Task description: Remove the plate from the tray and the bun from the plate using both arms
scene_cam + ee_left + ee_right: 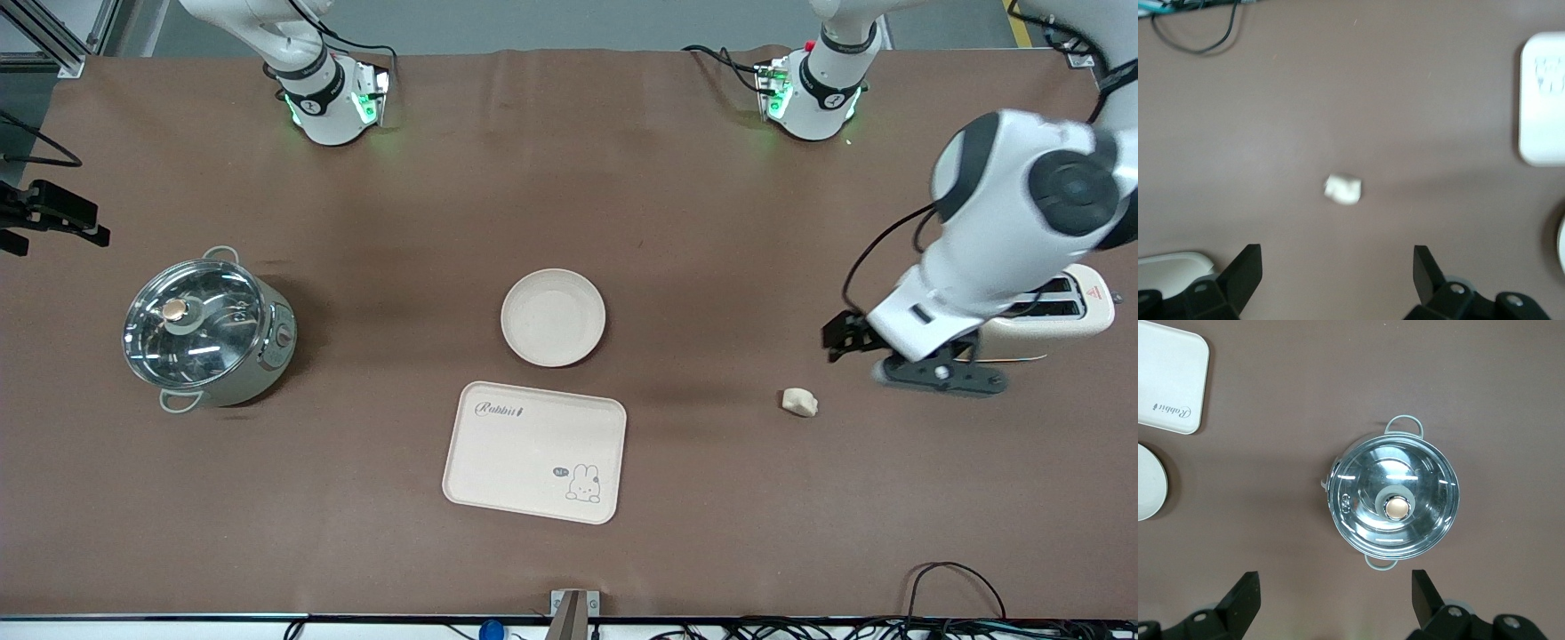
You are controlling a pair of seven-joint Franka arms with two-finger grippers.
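Near tray (498,444) edge, plate (553,317); bun (799,402) apart.

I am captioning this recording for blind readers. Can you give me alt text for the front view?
A round cream-beige plate sits empty on a brown table, just farther from the camera than an empty rectangular cream-beige tray, and a small pale bun lies on the cloth toward the left arm's end. The open left gripper hangs beside a cream toaster; a lidded steel pot stands at the right arm's end.

Table (622,222): plate (553,317), tray (534,452), bun (799,402), pot (206,327), toaster (1058,313).
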